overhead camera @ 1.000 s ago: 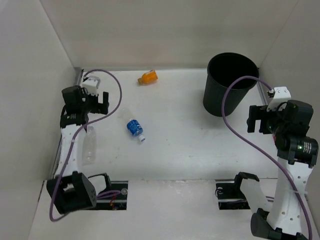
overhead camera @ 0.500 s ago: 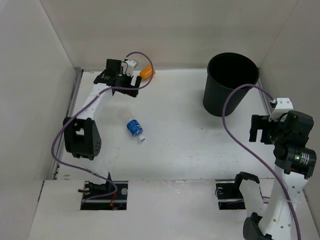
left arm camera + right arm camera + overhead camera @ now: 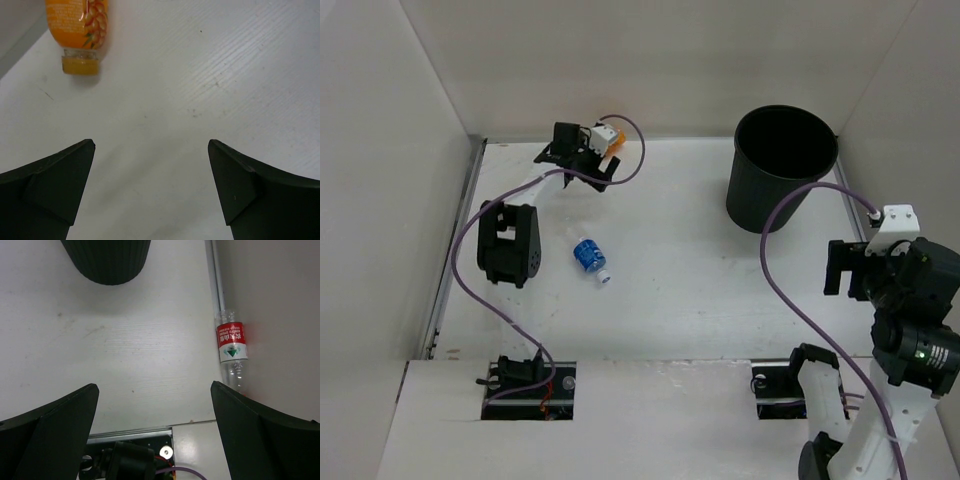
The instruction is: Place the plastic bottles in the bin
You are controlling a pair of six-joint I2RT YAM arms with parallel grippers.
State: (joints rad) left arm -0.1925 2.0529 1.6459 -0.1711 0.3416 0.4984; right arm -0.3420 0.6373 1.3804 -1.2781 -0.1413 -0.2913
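- Left gripper (image 3: 150, 145): jaws fully apart and empty, hovering over the white table (image 3: 700, 280) at its far left corner. The orange bottle (image 3: 82, 25) lies on its side just ahead and to the left of the gap between the fingers, cap end towards the wrist camera; it is not yet between them.
- Right gripper (image 3: 153, 386): jaws likewise wide apart, holding nothing, raised over the right side of the table.
- Bin (image 3: 760, 200): black, round, upright at the far right, well apart from the orange bottle. No bottle can be made out inside it.
- Blue-labelled bottle (image 3: 588, 256): on its side near the table's middle-left, white cap pointing towards the near edge.
- Red-labelled bottle (image 3: 231, 347): clear, lying along the rail at the right edge, near the right arm.
- Step in hand (judged): approach to the orange bottle, before any grasp.
- Next move (judged): shift the left gripper forward and leftward until the bottle's body sits between the fingers, descend, then close across its width before carrying it to the bin.
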